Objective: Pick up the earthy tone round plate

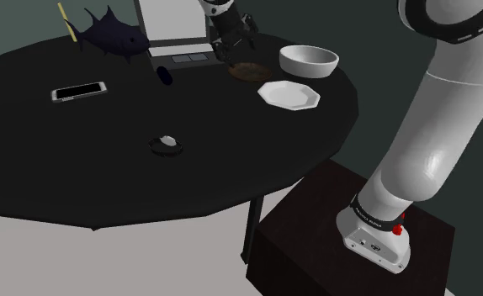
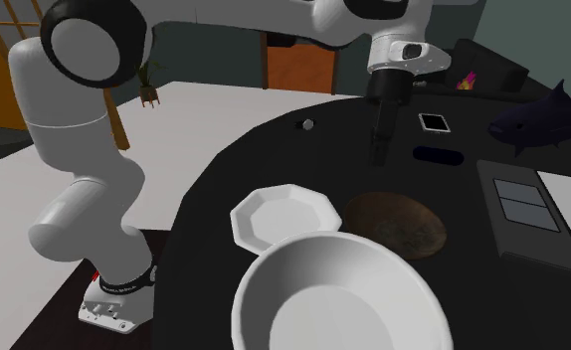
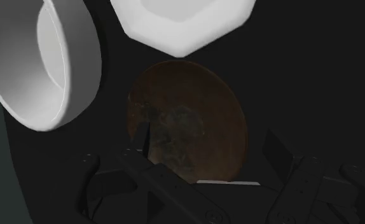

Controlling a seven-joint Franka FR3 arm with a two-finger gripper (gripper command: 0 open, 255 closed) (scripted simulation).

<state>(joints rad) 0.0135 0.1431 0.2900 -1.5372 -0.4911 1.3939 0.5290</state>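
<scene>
I see the gripper (image 2: 379, 155) hanging over the black table (image 1: 105, 168), above the far edge of the brown plate (image 3: 187, 127). Its two fingers (image 3: 276, 153) stand wide apart and hold nothing. In the wrist view the brown plate lies flat below them. One finger is over the plate's edge and the other is just off its other side. I cannot tell if a finger touches the plate.

The brown plate is round with darker blotches on it. It sits flat on the table, near the side where the arm's stand (image 1: 315, 244) is. Just beside it lies a white plate (image 1: 289, 94) with straight edges. A white bowl (image 1: 309, 59) sits near both plates. On the other side of the brown plate is a laptop (image 1: 177, 38), close by.

Past the laptop stands a dark blue fish (image 1: 105, 34). A phone (image 1: 78, 91) lies flat, well apart from the plates. A small black and white thing (image 1: 168, 145) sits near the middle of the table.
</scene>
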